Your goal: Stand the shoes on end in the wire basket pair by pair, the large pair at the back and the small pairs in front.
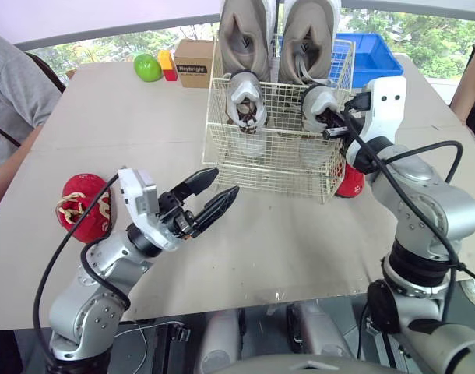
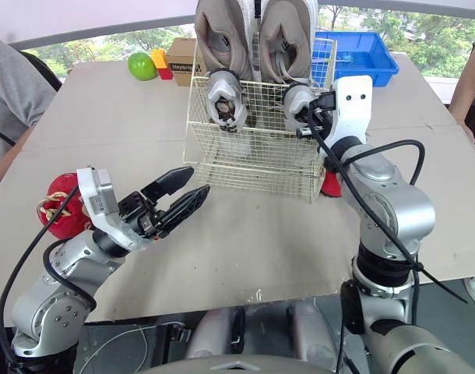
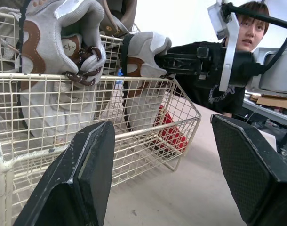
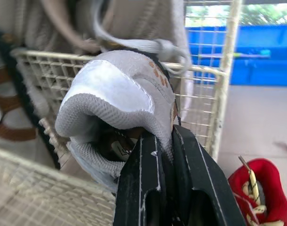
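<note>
Right pincer (image 4: 164, 141) is clamped tight on the heel rim of a small grey shoe (image 1: 319, 101), standing front row in the wire basket (image 1: 276, 167) at 12 o'clock on the worktop (image 1: 284, 234). Large pair (image 1: 245, 31) upright behind. Left pincer (image 1: 225, 181) gapes wide, empty. One red shoe (image 1: 82, 206) lies at 9 o'clock.

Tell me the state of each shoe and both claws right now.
Large tan pair: on end, back of wire basket.
Left grey shoe: on end, basket's front.
Right grey shoe: in basket, gripped by right claw.
Left claw: open, empty.
Red shoes: on table, outside basket.
</note>
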You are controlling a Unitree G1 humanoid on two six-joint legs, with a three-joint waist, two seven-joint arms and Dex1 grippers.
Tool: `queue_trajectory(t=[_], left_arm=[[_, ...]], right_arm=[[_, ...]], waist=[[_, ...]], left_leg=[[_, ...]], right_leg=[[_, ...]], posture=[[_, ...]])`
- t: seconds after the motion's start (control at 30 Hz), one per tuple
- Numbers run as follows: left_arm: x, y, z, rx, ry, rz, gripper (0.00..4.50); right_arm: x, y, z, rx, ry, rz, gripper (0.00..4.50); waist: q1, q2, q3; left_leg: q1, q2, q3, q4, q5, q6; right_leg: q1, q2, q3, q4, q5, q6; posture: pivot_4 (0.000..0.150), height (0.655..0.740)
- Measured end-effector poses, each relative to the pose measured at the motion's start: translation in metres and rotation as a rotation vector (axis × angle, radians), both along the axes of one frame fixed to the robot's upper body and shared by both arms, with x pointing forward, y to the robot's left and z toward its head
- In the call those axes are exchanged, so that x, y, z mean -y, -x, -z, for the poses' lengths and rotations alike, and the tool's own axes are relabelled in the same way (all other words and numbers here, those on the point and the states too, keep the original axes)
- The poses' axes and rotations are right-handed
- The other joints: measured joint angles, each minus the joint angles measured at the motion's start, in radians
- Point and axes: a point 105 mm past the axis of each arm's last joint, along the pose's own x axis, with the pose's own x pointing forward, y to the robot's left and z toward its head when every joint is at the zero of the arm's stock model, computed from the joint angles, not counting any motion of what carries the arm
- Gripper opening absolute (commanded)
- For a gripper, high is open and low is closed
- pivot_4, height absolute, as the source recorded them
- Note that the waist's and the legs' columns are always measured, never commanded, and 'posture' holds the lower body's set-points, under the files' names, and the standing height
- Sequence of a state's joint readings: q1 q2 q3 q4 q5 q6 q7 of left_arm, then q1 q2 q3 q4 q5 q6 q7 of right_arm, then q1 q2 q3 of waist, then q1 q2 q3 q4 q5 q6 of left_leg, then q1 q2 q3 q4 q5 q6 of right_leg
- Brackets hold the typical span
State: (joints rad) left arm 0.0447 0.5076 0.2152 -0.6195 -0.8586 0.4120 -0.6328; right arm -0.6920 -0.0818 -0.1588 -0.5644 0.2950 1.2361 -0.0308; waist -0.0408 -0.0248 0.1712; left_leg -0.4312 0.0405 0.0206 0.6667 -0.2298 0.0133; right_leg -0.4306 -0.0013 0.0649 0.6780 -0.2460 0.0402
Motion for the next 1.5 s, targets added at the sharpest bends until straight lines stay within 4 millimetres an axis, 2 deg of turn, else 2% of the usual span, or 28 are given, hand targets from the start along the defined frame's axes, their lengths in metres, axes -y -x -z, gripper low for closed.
queue_trajectory(t=[0.13, 0.17, 0.27, 0.3, 0.4, 0.43, 0.5, 0.57, 0.63, 0.8, 0.9, 1.0, 1.07, 1.17, 1.23, 1.27, 1.33, 1.4, 1.5], left_arm=[[0.000, 0.000, 0.001, 0.000, -0.005, 0.000, 3.53], [0.000, 0.000, 0.001, 0.000, -0.007, -0.002, 3.53], [0.000, 0.000, 0.001, -0.001, -0.009, -0.004, 3.53], [0.000, 0.000, 0.001, -0.001, -0.008, -0.004, 3.53], [0.000, 0.000, 0.002, -0.003, -0.004, -0.006, 3.53], [0.000, 0.000, 0.002, -0.005, 0.000, -0.007, 3.53], [0.001, 0.000, 0.003, -0.009, 0.000, -0.006, 3.53], [0.001, 0.000, 0.004, -0.011, 0.002, -0.006, 3.53], [0.002, -0.001, 0.002, -0.003, 0.008, -0.008, 3.53], [-0.001, -0.007, -0.004, 0.003, 0.056, -0.038, 3.53], [-0.008, -0.013, -0.008, -0.005, 0.106, -0.075, 3.53], [-0.017, -0.023, -0.009, -0.020, 0.142, -0.161, 3.53], [-0.029, -0.033, -0.009, -0.029, 0.142, -0.266, 3.53], [-0.060, -0.045, -0.005, -0.054, 0.126, -0.482, 3.53], [-0.093, -0.045, 0.005, -0.077, 0.066, -0.695, 3.53], [-0.114, -0.040, 0.013, -0.107, 0.043, -0.821, 3.53], [-0.142, -0.028, 0.025, -0.148, -0.006, -0.980, 3.53], [-0.161, -0.013, 0.034, -0.186, -0.053, -1.086, 3.53], [-0.177, 0.005, 0.037, -0.206, -0.097, -1.178, 3.53]], right_arm=[[0.004, -0.001, 0.002, -0.012, -0.024, 0.009, 0.04], [0.005, -0.002, 0.002, -0.013, -0.019, 0.006, 0.32], [0.005, 0.000, 0.005, -0.013, 0.010, -0.038, 1.35], [0.003, 0.002, 0.005, -0.008, 0.027, -0.066, 1.98], [0.002, 0.006, 0.005, 0.004, 0.047, -0.117, 3.18], [0.003, 0.009, 0.004, 0.018, 0.071, -0.165, 3.83], [0.005, 0.012, 0.003, 0.035, 0.085, -0.205, 4.44], [0.014, 0.015, -0.004, 0.083, 0.067, -0.225, 4.44], [0.026, 0.028, -0.020, 0.210, 0.016, -0.288, 4.44], [0.045, 0.050, -0.025, 0.301, 0.082, -0.389, 4.44], [0.040, 0.065, -0.033, 0.340, 0.113, -0.536, 4.44], [0.022, 0.081, -0.037, 0.364, 0.121, -0.720, 4.44], [0.005, 0.091, -0.033, 0.361, 0.141, -0.844, 4.44], [-0.017, 0.096, -0.017, 0.330, 0.171, -0.955, 4.44], [-0.028, 0.098, -0.006, 0.316, 0.165, -1.004, 4.44], [-0.032, 0.098, -0.001, 0.311, 0.162, -1.025, 4.44], [-0.036, 0.098, 0.002, 0.312, 0.160, -1.056, 4.44], [-0.038, 0.097, 0.005, 0.316, 0.157, -1.081, 4.44], [-0.044, 0.098, 0.008, 0.318, 0.142, -1.122, 4.44]], waist=[[0.001, -0.001, -0.001], [0.001, -0.001, -0.001], [0.002, -0.001, -0.001], [0.002, -0.001, -0.001], [0.007, -0.002, -0.001], [0.011, -0.002, -0.001], [0.014, -0.002, -0.001], [0.016, -0.002, -0.001], [0.017, -0.002, -0.001], [0.008, -0.001, 0.000], [-0.002, 0.000, 0.000], [0.000, 0.000, 0.000], [0.000, -0.001, 0.000], [0.001, -0.001, 0.000], [-0.001, -0.001, 0.000], [-0.002, -0.001, 0.000], [0.000, -0.002, 0.000], [0.002, -0.003, 0.001], [0.007, -0.004, 0.001]], left_leg=[[0.000, 0.000, 0.000, 0.000, 0.000, 0.000], [0.000, 0.000, 0.000, 0.000, 0.000, 0.000], [0.000, 0.000, 0.000, 0.000, 0.000, 0.000], [0.000, 0.000, -0.001, 0.000, 0.000, 0.000], [0.000, 0.000, -0.001, 0.000, 0.000, 0.000], [0.000, 0.000, -0.001, 0.001, 0.000, 0.000], [0.000, 0.000, 0.000, 0.001, 0.000, 0.000], [-0.001, -0.001, 0.000, 0.001, 0.000, 0.000], [-0.001, -0.001, 0.000, 0.001, 0.000, 0.000], [0.000, 0.000, 0.001, 0.000, 0.000, 0.000], [0.002, 0.000, 0.000, 0.000, 0.000, 0.000], [0.001, 0.000, -0.001, 0.000, 0.000, 0.000], [0.001, 0.000, -0.001, 0.000, 0.000, 0.000], [0.001, 0.000, -0.001, 0.000, 0.000, 0.000], [0.001, 0.000, -0.001, 0.000, 0.000, 0.000], [0.001, 0.000, -0.002, 0.000, 0.000, 0.000], [0.001, 0.000, -0.002, 0.000, 0.000, 0.000], [0.001, 0.001, -0.002, 0.000, 0.000, 0.000], [0.001, 0.001, -0.001, 0.000, 0.000, 0.000]], right_leg=[[0.001, 0.000, 0.000, 0.000, 0.000, 0.000], [0.001, 0.000, 0.000, 0.000, 0.000, 0.000], [0.001, -0.001, 0.000, 0.000, 0.000, 0.000], [0.001, -0.001, -0.001, 0.000, 0.000, 0.000], [0.001, -0.001, -0.001, 0.000, 0.000, 0.000], [0.002, -0.002, -0.001, -0.001, 0.000, 0.000], [0.002, -0.003, 0.000, -0.001, 0.000, 0.000], [0.002, -0.003, 0.000, -0.002, 0.000, 0.000], [0.002, -0.002, 0.000, -0.003, 0.000, 0.001], [0.001, 0.000, 0.000, -0.002, 0.000, 0.000], [0.002, 0.001, 0.001, -0.001, 0.000, 0.000], [0.002, 0.001, 0.000, 0.000, 0.000, 0.000], [0.002, 0.001, 0.000, -0.001, 0.000, 0.001], [0.002, 0.001, 0.000, -0.001, 0.000, 0.001], [0.001, 0.001, 0.001, -0.001, 0.000, 0.001], [0.001, 0.000, 0.002, -0.001, 0.000, 0.001], [0.001, 0.000, 0.002, -0.001, 0.000, 0.001], [0.001, -0.001, 0.001, -0.001, 0.000, 0.001], [0.001, -0.002, 0.000, -0.001, 0.000, 0.000]], posture=[[0.150, 0.7400], [0.150, 0.7400], [0.150, 0.7400], [0.150, 0.7400], [0.150, 0.7400], [0.150, 0.7400], [0.150, 0.7400], [0.150, 0.7400], [0.150, 0.7400], [0.150, 0.7400], [0.150, 0.7400], [0.150, 0.7400], [0.150, 0.7400], [0.150, 0.7400], [0.150, 0.7400], [0.150, 0.7400], [0.150, 0.7400], [0.150, 0.7400], [0.150, 0.7400]])
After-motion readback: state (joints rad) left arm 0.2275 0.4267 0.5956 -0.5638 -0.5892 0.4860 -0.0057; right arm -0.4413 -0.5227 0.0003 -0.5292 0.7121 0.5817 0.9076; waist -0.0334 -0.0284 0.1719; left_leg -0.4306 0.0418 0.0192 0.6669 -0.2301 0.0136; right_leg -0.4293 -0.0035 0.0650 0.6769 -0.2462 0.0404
